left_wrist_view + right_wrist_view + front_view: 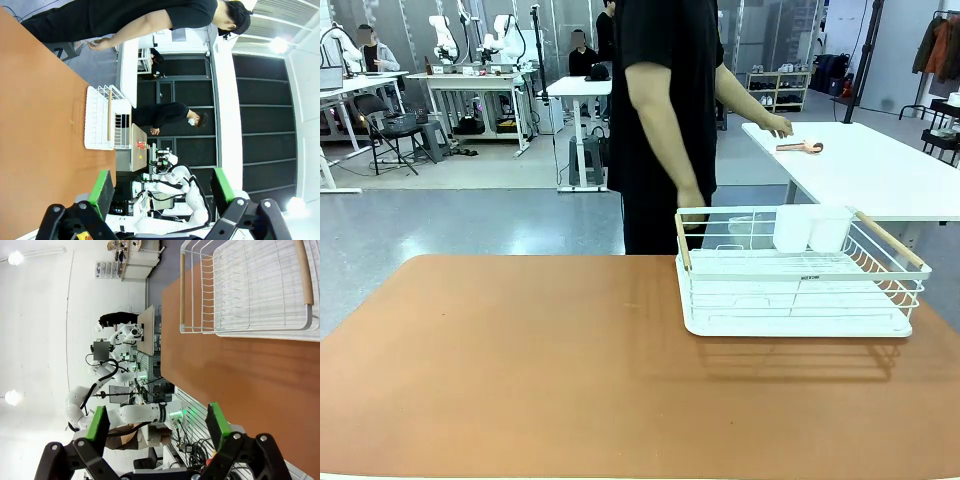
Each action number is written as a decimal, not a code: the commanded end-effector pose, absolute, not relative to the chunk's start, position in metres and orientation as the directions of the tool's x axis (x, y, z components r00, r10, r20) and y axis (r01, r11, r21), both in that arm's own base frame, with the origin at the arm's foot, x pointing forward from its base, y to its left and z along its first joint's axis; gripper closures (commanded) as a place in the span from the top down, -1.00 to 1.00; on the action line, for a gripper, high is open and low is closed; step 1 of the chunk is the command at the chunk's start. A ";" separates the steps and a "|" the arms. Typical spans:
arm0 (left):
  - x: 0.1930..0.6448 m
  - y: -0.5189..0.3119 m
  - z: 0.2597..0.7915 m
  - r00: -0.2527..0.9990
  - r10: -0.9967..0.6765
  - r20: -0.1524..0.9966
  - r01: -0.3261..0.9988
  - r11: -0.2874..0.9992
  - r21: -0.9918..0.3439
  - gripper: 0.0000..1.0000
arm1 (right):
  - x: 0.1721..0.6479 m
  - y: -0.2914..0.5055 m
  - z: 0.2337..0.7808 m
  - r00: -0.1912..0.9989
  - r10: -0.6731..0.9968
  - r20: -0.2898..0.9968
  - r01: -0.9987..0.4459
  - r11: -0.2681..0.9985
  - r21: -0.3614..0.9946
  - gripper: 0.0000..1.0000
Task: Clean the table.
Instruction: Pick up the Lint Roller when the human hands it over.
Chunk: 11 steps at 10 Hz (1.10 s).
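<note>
The reddish-brown table (520,360) fills the lower front view. A white wire dish rack (798,272) with wooden handles stands on its far right part, two white cups in its back corner. A person in black stands behind the table, one hand (692,203) at the rack's rim, the other (778,126) over the white side table. In the left wrist view my left gripper (162,189) is open and holds nothing; the table (40,130) and the rack (102,118) lie sideways. In the right wrist view my right gripper (160,426) is open above the table (240,385), near the rack (250,285).
A white-topped side table (870,165) stands behind at the right with a small pinkish object (802,147) on it. Beyond are desks, chairs, people and a clothes rack. The brown tabletop to the left of the rack is bare.
</note>
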<state>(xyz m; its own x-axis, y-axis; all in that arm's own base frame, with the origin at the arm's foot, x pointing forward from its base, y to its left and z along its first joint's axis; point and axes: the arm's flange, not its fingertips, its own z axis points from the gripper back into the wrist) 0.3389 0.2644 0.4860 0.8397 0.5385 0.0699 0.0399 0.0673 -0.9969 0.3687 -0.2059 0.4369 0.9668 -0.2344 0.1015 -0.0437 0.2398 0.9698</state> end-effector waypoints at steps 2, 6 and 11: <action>0.334 0.265 0.487 0.847 0.527 0.072 0.045 0.064 -0.997 1.00 | 0.366 -0.203 0.440 0.967 -0.236 0.101 -0.045 0.230 0.972 1.00; 0.334 0.265 0.487 0.847 0.527 0.072 0.045 0.064 -0.997 1.00 | 0.366 -0.203 0.440 0.967 -0.236 0.101 -0.045 0.230 0.972 1.00; 0.334 0.265 0.487 0.847 0.527 0.072 0.045 0.064 -0.997 1.00 | 0.366 -0.203 0.440 0.967 -0.236 0.101 -0.045 0.230 0.972 1.00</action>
